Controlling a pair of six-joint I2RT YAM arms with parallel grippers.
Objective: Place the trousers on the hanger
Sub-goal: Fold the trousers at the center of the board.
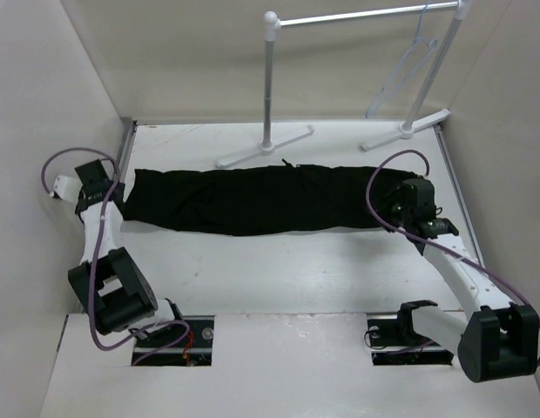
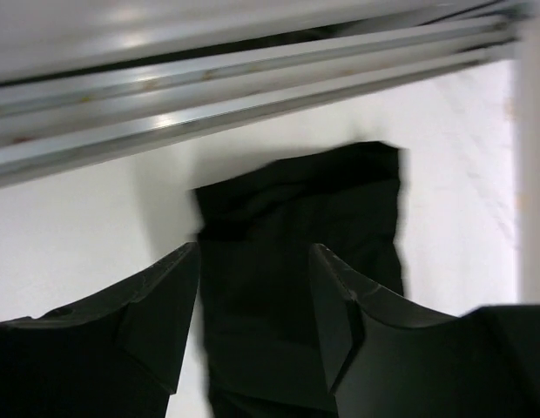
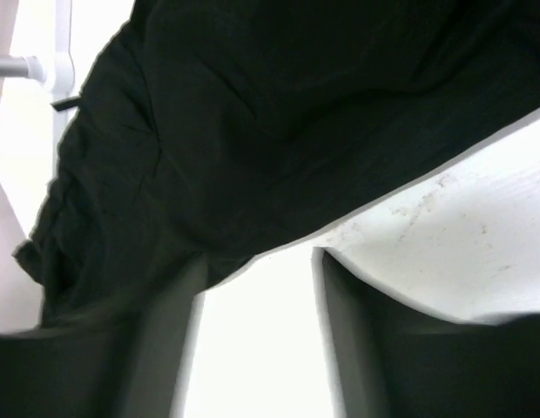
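The black trousers (image 1: 253,198) lie stretched flat across the table from left to right. The pale hanger (image 1: 408,65) hangs from the white rail at the back right. My left gripper (image 1: 122,193) is open at the left end of the trousers; in the left wrist view the cloth (image 2: 296,226) lies between and beyond my open fingers (image 2: 157,305). My right gripper (image 1: 388,207) is open at the right end; in the right wrist view the cloth edge (image 3: 253,131) lies just beyond the fingertips (image 3: 340,296), with bare table between them.
A white tubular rail stand (image 1: 270,87) with two flat feet stands behind the trousers. White walls close in the table on the left, right and back. A metal track (image 2: 209,96) runs along the left wall base.
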